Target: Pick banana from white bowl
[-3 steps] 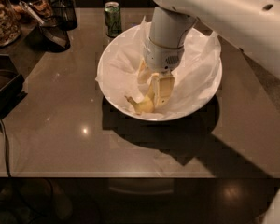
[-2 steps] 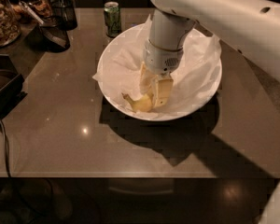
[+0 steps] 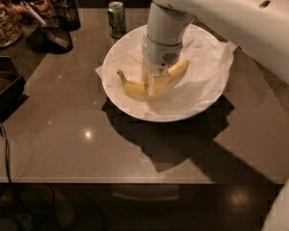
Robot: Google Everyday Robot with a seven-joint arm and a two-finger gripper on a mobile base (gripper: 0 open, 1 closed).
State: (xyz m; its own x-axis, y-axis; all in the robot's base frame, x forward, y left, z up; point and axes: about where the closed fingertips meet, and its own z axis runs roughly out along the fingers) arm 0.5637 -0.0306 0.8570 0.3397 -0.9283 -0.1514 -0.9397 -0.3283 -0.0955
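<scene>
The gripper (image 3: 155, 82) is low over the bowl (image 3: 202, 100), and its jaws are closed around the middle of the banana (image 3: 130, 86), whose two ends stick out free. The grasp looks done; lifting it clear of the bowl is left. A second ago the banana was mostly hidden by the jaws.

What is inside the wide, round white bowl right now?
Crumpled white paper lines the white bowl, with a curved yellow banana in it. The robot's gripper sits over the banana's middle, hiding that part; the paper covers the bowl's floor.
</scene>
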